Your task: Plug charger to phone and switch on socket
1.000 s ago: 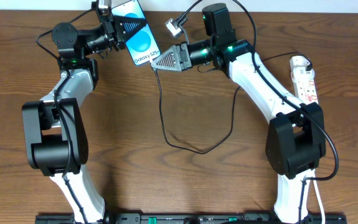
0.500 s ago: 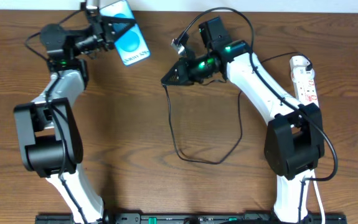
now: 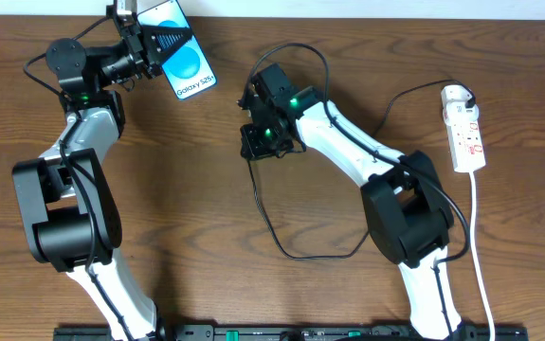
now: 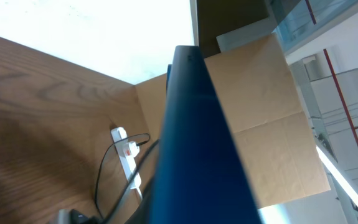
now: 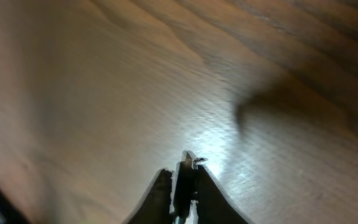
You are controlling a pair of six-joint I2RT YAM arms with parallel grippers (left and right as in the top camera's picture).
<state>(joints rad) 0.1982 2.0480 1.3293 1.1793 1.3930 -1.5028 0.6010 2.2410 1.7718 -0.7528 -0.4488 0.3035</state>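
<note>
Phone (image 3: pixel 185 64), blue screen up and tilted, is clamped at the table's (image 3: pixel 206 189) far left by the closed left pincer (image 3: pixel 161 43). The right pincer (image 5: pixel 185 177) points down near mid-table, pinched on the charger's (image 3: pixel 257 185) plug tip, and the cable loops across the wood. The socket (image 3: pixel 464 128) lies at the right, well apart.

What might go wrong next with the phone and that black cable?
The left pincer grips the phone across its middle, but it could slip or twist. The charger lies in a loose loop and might snag as the right pincer moves. That pincer is far from the phone, so lining them up may fail.
</note>
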